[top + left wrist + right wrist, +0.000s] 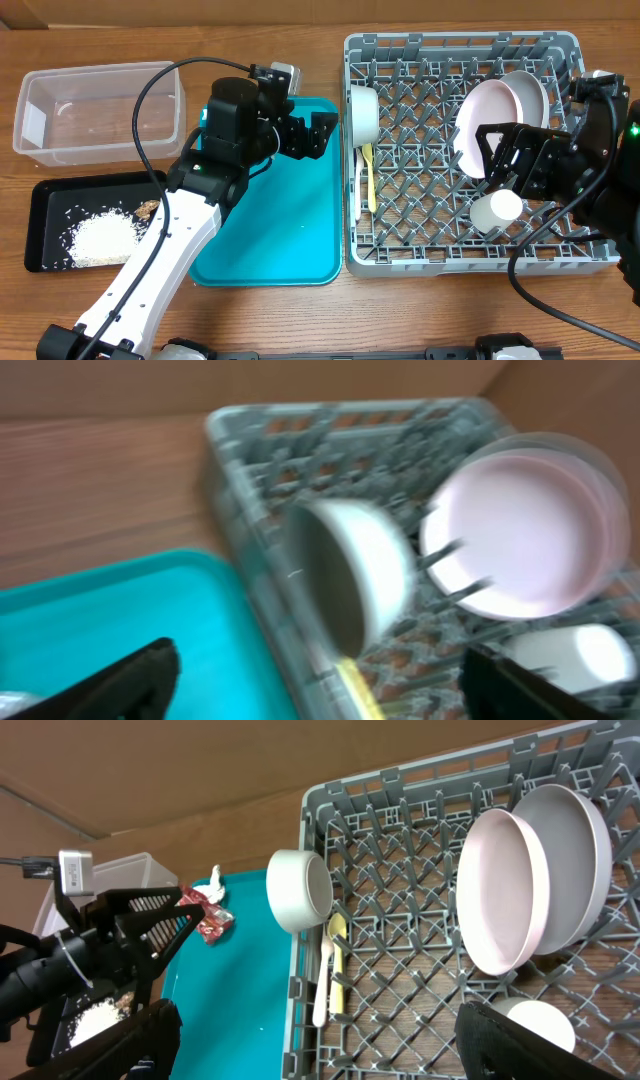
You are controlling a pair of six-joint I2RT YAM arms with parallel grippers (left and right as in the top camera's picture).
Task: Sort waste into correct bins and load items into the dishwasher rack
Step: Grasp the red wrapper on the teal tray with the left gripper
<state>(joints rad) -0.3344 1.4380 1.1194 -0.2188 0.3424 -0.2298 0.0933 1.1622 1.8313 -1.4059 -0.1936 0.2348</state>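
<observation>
While the red wrapper (212, 920) lies at the far edge of the teal tray (290, 230), the left gripper (322, 133) gapes empty, facing the rack and bowl; right gripper (505, 165) wide over the racked cup (497, 210).

I see the overhead feed bright and evenly lit from above, with soft, faint shadows on the teal tray (290, 240). My left wrist feed is smeared, and the bowl (350, 575) and plates (520, 530) have blurred edges. The right wrist feed is crisp, left to right.
</observation>
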